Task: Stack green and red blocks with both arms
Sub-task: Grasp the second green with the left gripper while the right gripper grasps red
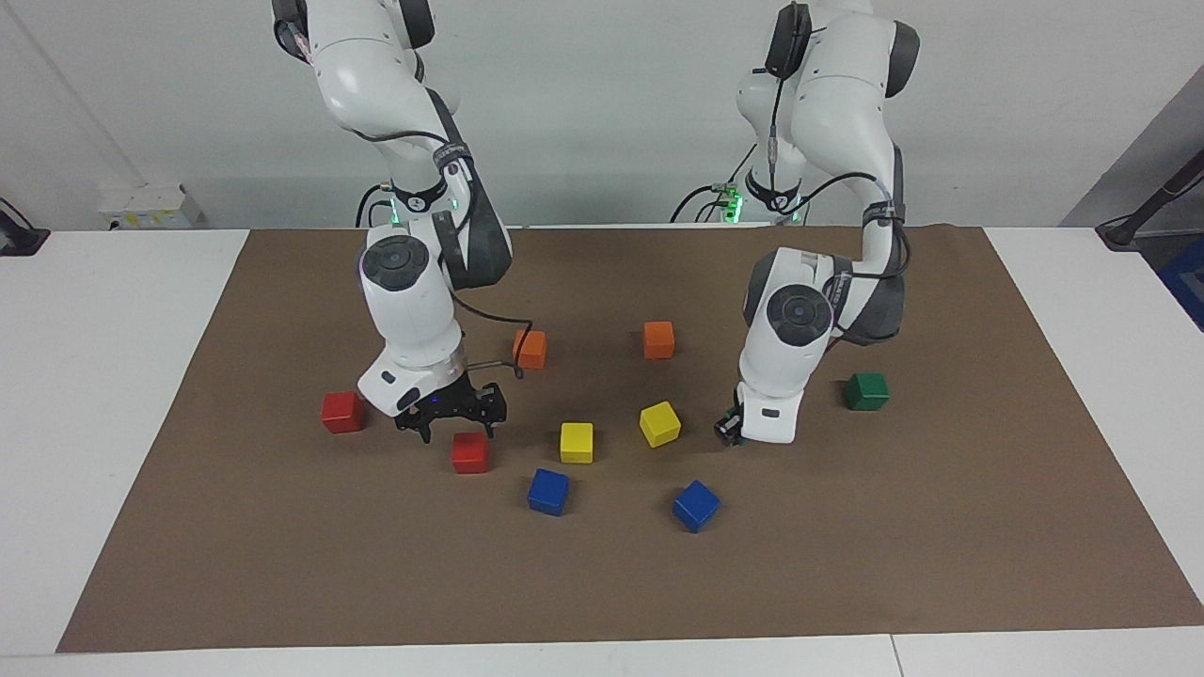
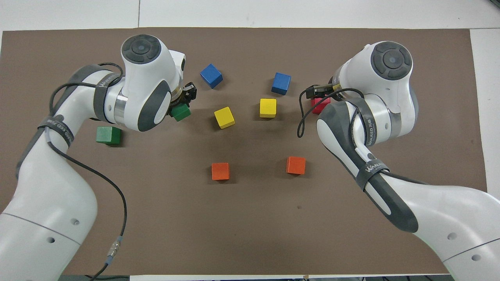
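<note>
My left gripper [image 1: 731, 432] is shut on a dark green block [image 2: 181, 113] and holds it just above the mat; in the facing view the hand hides most of this block. The second green block [image 1: 866, 391] rests on the mat toward the left arm's end. My right gripper [image 1: 451, 423] hangs open, low over a red block [image 1: 469, 452] and not touching it. In the overhead view this red block [image 2: 321, 105] shows only partly under the hand. The second red block [image 1: 342, 412] lies beside it toward the right arm's end.
On the brown mat [image 1: 847, 564] lie two orange cubes [image 1: 530, 349] [image 1: 658, 339] nearer the robots, two yellow cubes [image 1: 577, 442] [image 1: 659, 423] in the middle, and two blue cubes [image 1: 548, 492] [image 1: 696, 506] farther out. White table borders the mat.
</note>
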